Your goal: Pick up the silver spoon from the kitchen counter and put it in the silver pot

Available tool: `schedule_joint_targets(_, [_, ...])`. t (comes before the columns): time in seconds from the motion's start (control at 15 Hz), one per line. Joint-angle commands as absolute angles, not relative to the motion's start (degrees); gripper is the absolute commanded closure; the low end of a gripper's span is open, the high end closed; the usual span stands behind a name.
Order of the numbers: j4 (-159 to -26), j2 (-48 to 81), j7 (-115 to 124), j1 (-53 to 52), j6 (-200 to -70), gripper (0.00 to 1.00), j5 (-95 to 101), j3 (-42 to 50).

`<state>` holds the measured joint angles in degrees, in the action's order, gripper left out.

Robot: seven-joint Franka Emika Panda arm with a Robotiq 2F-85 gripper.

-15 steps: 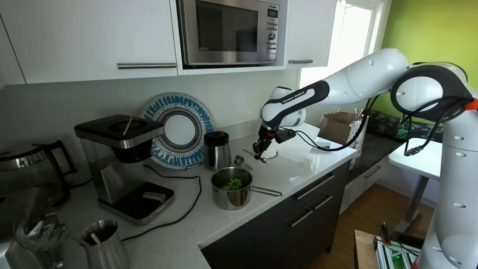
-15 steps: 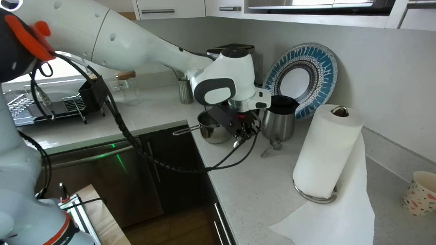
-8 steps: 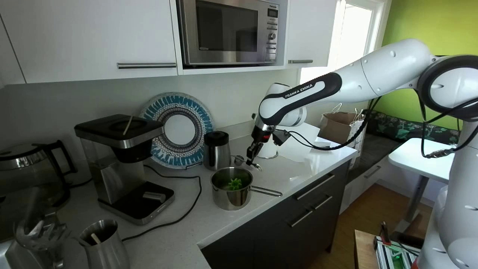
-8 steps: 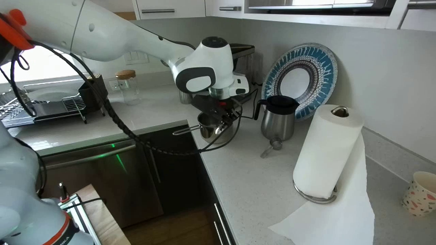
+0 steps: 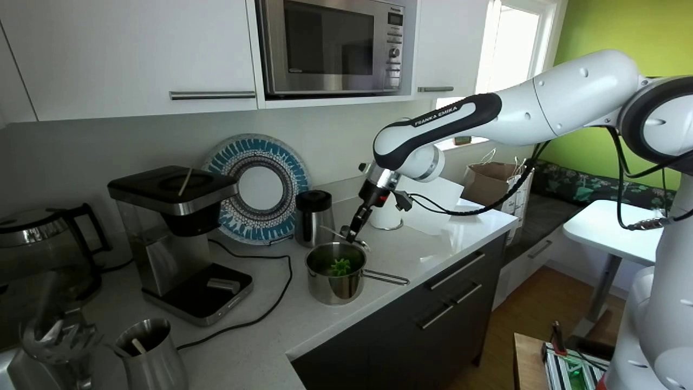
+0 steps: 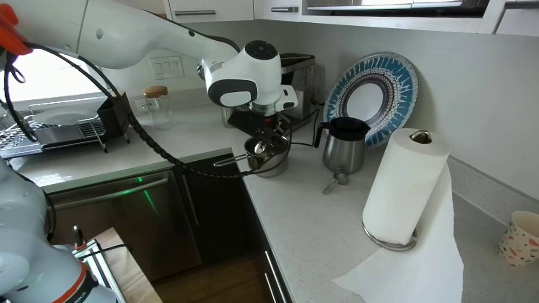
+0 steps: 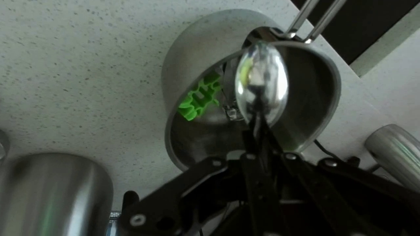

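The silver pot stands on the kitchen counter (image 5: 254,349). It shows in both exterior views (image 5: 334,287) (image 6: 269,167) and in the wrist view (image 7: 183,55). A green piece (image 7: 200,98) and a small shiny piece (image 7: 233,113) lie inside it. My gripper (image 7: 261,134) is shut on the silver spoon (image 7: 261,78), whose bowl points forward from the fingertips over the pot's opening. In an exterior view my gripper (image 5: 352,236) is just above the pot's back rim, with the spoon's handle (image 5: 331,232) out to one side. The spoon's bowl (image 6: 260,147) shows before the pot.
A black-and-silver canister (image 5: 315,222) stands close behind the pot. A small scoop (image 6: 339,179) lies beside it. The pot's wire handle (image 5: 387,277) reaches toward the counter edge. A coffee machine (image 5: 184,244), a patterned plate (image 5: 260,189) and a paper towel roll (image 6: 404,189) stand nearby.
My gripper has moved with the spoon from beside the pot toward it, and the wrist has tilted. The spoon is now over the pot. The pot has not moved.
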<state>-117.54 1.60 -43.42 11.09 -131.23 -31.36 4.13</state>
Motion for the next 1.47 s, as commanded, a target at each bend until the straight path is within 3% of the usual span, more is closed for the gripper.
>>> schedule_joint_targets(0.0, [-116.0, 3.7, -46.9, 10.3, -130.0, 0.98, -37.1, 5.2])
schedule_joint_targets(0.4, [-113.6, 8.0, -47.7, 10.5, -130.2, 0.98, -41.3, 4.4])
schedule_joint_targets(0.47, [-113.4, 8.5, -47.4, 10.5, -130.3, 0.66, -41.3, 4.3])
schedule_joint_targets(0.53, [-113.2, 8.9, -47.3, 10.6, -130.3, 0.65, -41.4, 4.2])
schedule_joint_targets(0.67, [-113.2, 8.9, -45.2, 10.6, -130.4, 0.52, -39.8, 4.4])
schedule_joint_targets(1.13, [-119.8, 4.3, -40.5, 12.5, -149.1, 0.0, -37.1, 8.1])
schedule_joint_targets(1.27, [-121.3, 5.4, -38.6, 13.4, -154.9, 0.0, -32.1, 10.2])
schedule_joint_targets(1.4, [-118.9, 5.9, -41.1, 13.1, -151.8, 0.0, -35.6, 9.6])
